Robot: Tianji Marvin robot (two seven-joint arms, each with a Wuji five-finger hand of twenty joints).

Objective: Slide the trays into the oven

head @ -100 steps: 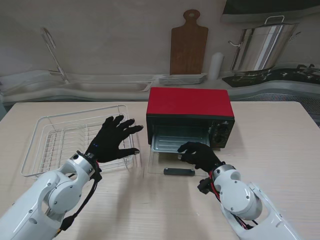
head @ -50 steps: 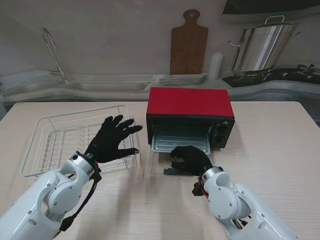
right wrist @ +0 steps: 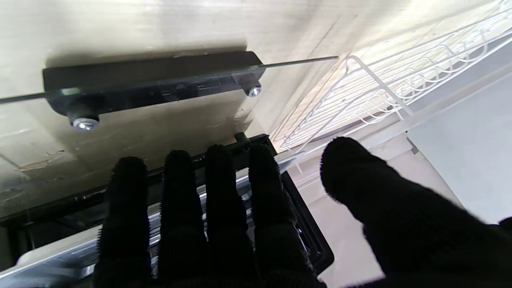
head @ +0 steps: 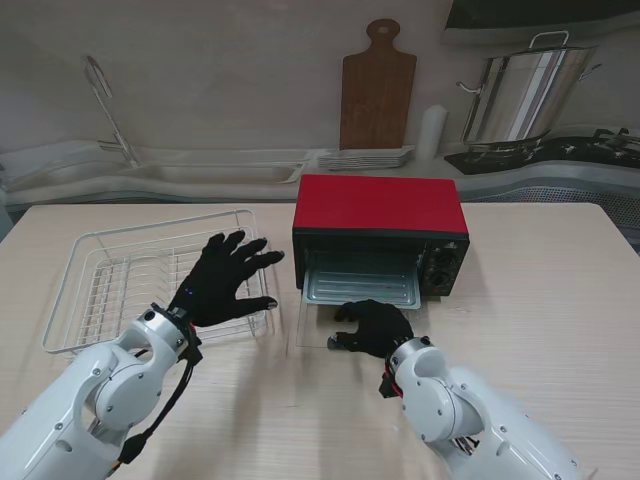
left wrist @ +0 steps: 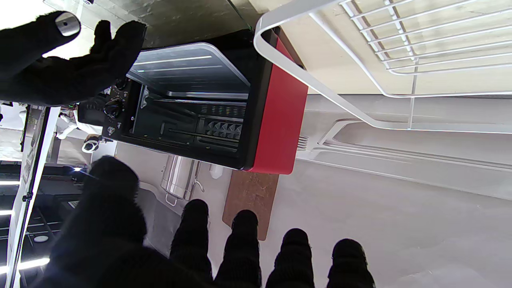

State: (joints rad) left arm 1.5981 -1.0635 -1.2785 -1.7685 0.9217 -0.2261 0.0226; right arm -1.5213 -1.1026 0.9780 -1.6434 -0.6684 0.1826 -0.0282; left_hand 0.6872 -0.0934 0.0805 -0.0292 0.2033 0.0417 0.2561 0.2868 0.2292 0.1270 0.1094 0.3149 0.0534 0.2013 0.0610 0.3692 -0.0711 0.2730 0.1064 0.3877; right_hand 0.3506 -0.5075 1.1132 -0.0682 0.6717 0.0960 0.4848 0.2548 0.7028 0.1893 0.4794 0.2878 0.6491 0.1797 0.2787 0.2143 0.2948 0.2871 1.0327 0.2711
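Right hand (head: 373,328): over the open glass door (head: 312,330) of the oven (head: 380,222), covering most of the door handle (right wrist: 152,86) in the stand view; fingers straight and side by side, thumb apart, nothing gripped. Contact with the glass cannot be told.
Tray (head: 362,286): just beyond the right fingertips, in the oven mouth, near edge at the opening; its far part is visible against the dark cavity.
Left hand (head: 227,277): spread wide, empty, over the near right corner of the wire rack (head: 140,280), oven to its right.
Rack contents: none.
Oven knobs (head: 443,268): small, settings unreadable.
Right wrist view: fingers (right wrist: 224,208) hide most of the tray.
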